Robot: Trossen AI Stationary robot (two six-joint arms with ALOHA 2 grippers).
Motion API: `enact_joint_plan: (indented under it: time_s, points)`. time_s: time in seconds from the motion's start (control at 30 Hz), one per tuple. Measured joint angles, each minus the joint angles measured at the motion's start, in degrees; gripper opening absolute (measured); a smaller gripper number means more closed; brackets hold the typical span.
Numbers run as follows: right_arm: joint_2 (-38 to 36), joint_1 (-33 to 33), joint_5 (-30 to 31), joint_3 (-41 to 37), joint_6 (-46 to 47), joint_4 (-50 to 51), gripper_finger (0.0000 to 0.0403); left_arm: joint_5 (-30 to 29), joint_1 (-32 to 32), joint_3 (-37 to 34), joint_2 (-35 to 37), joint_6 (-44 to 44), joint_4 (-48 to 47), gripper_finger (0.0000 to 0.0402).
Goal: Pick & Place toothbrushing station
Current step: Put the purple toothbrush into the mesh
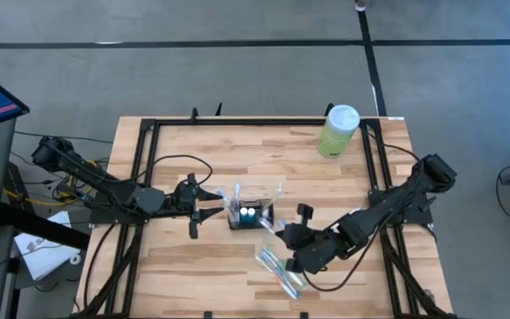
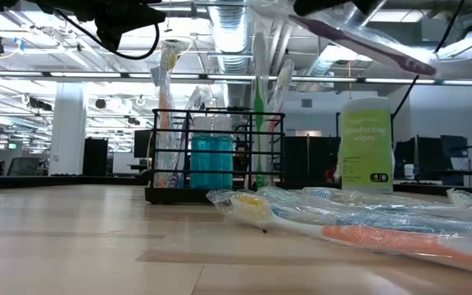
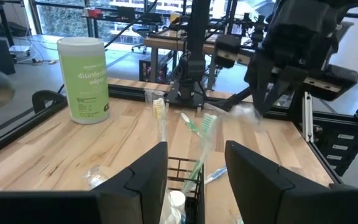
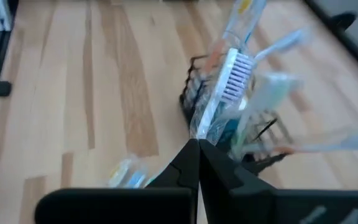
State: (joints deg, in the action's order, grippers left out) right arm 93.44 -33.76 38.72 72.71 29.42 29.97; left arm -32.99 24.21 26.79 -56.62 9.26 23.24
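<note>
The toothbrushing station (image 1: 250, 213) is a low black wire holder at the table's middle, with several toothbrushes (image 3: 204, 134) standing in it and white-capped blue bottles inside. My left gripper (image 1: 212, 208) is open at its left end, higher than the wire frame (image 3: 185, 169). My right gripper (image 4: 197, 149) hangs above the table to the holder's right and is shut on a clear-wrapped toothbrush (image 4: 225, 87) with a white and purple head. My left gripper's fingers (image 3: 148, 177) are higher than the holder's left end; they do not touch it. My right gripper pinches the wrapped toothbrush by its lower wrapper (image 4: 199, 132) between the two shut fingertips, slanting down from the table's right. The brush is lifted clear and sticks out past the fingertips toward the holder.
More clear-wrapped toothbrushes (image 1: 281, 270) lie on the table near its front edge, below my right gripper. A tall pale-green wipes canister (image 1: 338, 131) with a white lid stands at the far right. Black frame rails (image 1: 140, 177) run along the table's sides.
</note>
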Motion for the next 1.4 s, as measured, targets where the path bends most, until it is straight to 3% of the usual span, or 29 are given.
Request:
enact_joint_plan:
  time_s: [0.37, 0.7, 1.2, 1.4]
  points:
    - [-4.3, -0.8, 4.9, -0.6, -5.7, -4.2, 0.0000, 0.0, 0.0, 0.0, 0.0, 0.0, -0.2, 0.0154]
    - [-11.7, 0.5, 6.8, -10.6, -13.4, -19.9, 0.0000, 0.0, 0.0, 0.0, 0.0, 0.0, -0.3, 0.0154]
    - [-16.7, 7.0, 7.4, -29.8, -33.3, -61.8, 0.0000, 0.0, 0.0, 0.0, 0.0, -0.3, -0.3, 0.0154]
    - [-16.5, 11.1, 0.5, -34.1, -34.5, -71.8, 0.0000, 0.0, 0.0, 0.0, 0.0, -0.4, -0.3, 0.0154]
